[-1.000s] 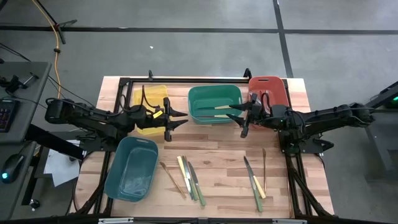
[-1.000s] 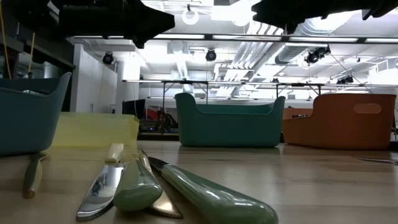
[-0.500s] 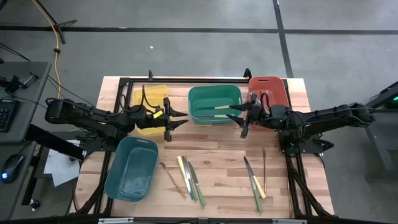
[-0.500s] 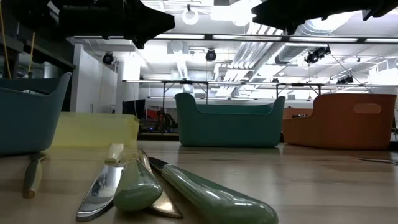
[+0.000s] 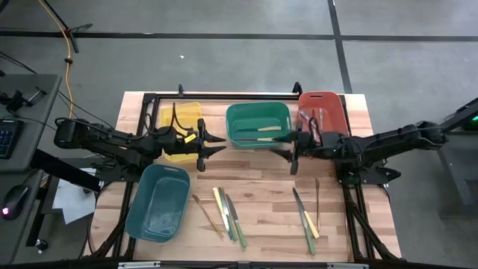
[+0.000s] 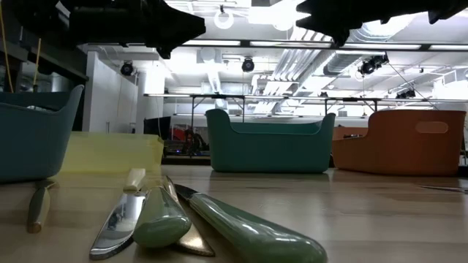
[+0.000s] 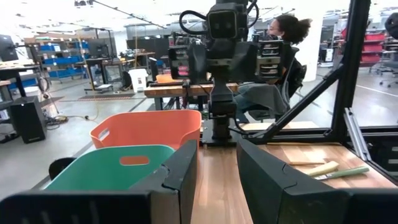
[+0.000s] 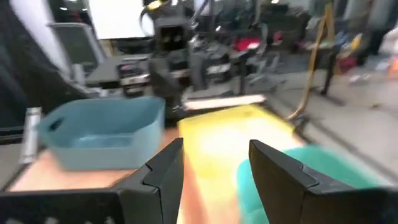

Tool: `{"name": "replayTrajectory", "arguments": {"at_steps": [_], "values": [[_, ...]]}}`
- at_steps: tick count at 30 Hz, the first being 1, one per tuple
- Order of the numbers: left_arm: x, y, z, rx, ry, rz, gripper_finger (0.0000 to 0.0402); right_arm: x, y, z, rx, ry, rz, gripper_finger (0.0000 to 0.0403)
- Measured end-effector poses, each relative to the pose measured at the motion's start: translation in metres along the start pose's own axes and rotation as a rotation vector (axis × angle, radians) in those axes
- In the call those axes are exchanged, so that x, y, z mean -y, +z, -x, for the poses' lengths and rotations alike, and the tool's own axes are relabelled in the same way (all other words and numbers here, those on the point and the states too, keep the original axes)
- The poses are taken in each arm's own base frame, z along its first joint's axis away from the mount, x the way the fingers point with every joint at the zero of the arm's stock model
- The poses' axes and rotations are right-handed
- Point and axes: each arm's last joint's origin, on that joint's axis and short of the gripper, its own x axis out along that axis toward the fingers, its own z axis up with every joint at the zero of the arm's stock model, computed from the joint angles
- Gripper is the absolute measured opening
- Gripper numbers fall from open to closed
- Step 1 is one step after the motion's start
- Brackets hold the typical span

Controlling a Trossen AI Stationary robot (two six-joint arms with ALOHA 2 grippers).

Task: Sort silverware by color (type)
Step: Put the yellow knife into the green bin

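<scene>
My right hand (image 5: 288, 146) sits centre frame beside the green bin (image 5: 258, 125), fingers apart, nothing in them. My left hand (image 5: 209, 143) hovers left of centre by the yellow bin (image 5: 179, 114), also spread and empty. I'm between picks, I think. Remaining silverware (image 5: 228, 212) lies low on the surface (image 5: 269, 202); next I drop over one piece.

Table (image 5: 269, 187): pale wood planks, matt, visible grain. Bins: smooth moulded plastic; the yellow bin (image 5: 181, 119) translucent, the green bin (image 5: 258, 112), red bin (image 5: 323, 101) and teal bin (image 5: 158, 200) opaque with slight sheen. Green-handled knife (image 6: 248, 232): glossy handle, polished metal blade. Table frame (image 5: 224, 96): black metal
</scene>
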Motion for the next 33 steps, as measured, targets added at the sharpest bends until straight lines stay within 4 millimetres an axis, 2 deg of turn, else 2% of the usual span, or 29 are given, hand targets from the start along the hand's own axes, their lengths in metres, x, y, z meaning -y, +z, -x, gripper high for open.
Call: {"name": "replayTrajectory", "arguments": {"at_steps": [4,10,14,18,24,29,33], "values": [[0.000,0.000,0.000,-0.003,-0.001,-0.001,0.0101,-0.016,-0.009,0.000,-0.225,-0.004,-0.105,0.0165],[0.000,0.000,0.000,-0.004,-0.001,-0.002,0.0101,-0.042,-0.013,0.016,-0.717,-0.145,-0.306,0.0165],[0.000,-0.002,0.000,-0.025,-0.002,-0.035,0.0101,-0.067,-0.018,0.030,-1.013,-0.240,-0.464,0.0165],[0.000,-0.003,0.000,-0.029,-0.001,-0.029,0.0101,-0.100,-0.031,0.036,-1.249,-0.244,-0.580,0.0165],[0.000,-0.004,0.000,-0.044,-0.002,-0.029,0.0101,-0.131,-0.064,0.033,-1.411,-0.358,-0.636,0.0165],[0.000,-0.005,0.000,-0.049,-0.002,-0.029,0.0101,-0.141,-0.093,0.027,-1.496,-0.475,-0.611,0.0165],[0.000,-0.005,0.000,-0.048,-0.002,-0.029,0.0101,-0.144,-0.107,0.023,-1.530,-0.515,-0.583,0.0165]]}}
